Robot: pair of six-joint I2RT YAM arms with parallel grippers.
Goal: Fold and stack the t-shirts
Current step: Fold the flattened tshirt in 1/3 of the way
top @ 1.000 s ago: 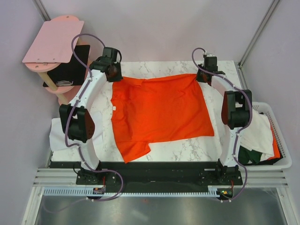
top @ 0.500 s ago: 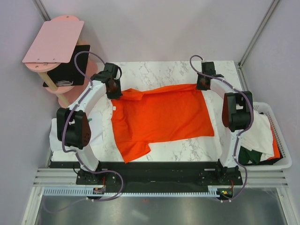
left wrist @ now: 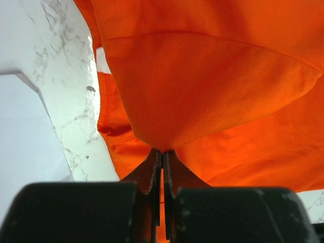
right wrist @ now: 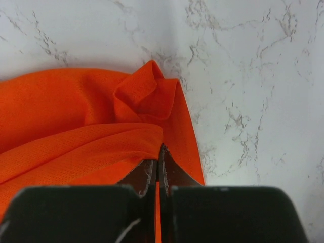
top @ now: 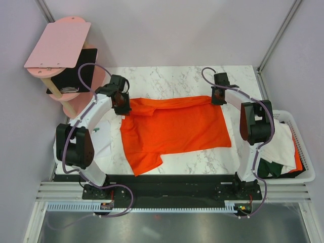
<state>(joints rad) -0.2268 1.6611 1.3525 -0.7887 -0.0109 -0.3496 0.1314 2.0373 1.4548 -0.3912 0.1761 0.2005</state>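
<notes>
With my left claw (left wrist: 162, 152) and right claw (right wrist: 161, 149) each clamped on a far corner of the orange t-shirt (top: 174, 126) lying on the tabletop (top: 172, 76), I judge I'm mid-fold, and next that lifted edge needs letting go here, short of the near hem.

There was one orange t-shirt (top: 177, 126) on one table (top: 172, 78). Two grippers were counted: the left gripper (left wrist: 162, 153) and the right gripper (right wrist: 159, 148). One basket (top: 306, 177) held clothes (top: 281, 144) in three colours. One pink stand (top: 58, 44) and one black panel (top: 76, 76) stood by.

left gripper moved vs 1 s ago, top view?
Yes. The left gripper has pulled back from the table's far edge toward the near edge, carrying the orange t-shirt's far hem with it.
</notes>
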